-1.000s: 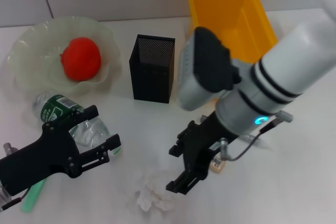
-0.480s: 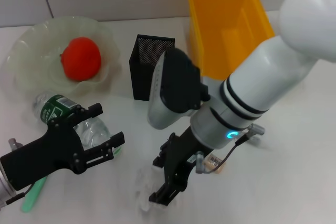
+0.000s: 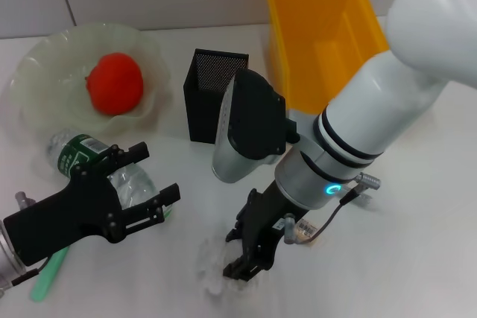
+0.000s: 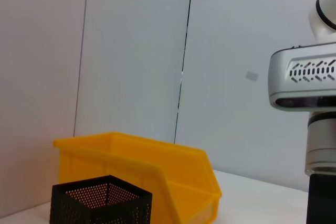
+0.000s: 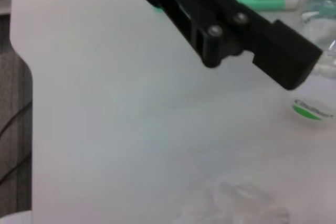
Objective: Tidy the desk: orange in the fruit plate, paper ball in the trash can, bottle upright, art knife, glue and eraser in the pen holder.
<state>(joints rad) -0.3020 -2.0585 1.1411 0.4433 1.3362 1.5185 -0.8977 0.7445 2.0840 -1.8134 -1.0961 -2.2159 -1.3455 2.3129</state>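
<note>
Farthest left, behind the left gripper (image 3: 149,184): orange (image 3: 114,83) resting in the fruit plate (image 3: 45,65). Under that gripper's spread fingers, bottle (image 3: 104,173) lying flat on the desk. Behind and between both grippers, pen holder (image 3: 216,94). Right gripper (image 3: 242,251) lowered with fingers parted, paper ball (image 3: 212,269) just beside its tips. Beyond it, trash can (image 3: 324,27).

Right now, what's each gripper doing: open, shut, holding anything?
Left gripper: jaws open, empty, above the lying bottle.
Right gripper: jaws open, lowered at the paper ball, not closed on it.
</note>
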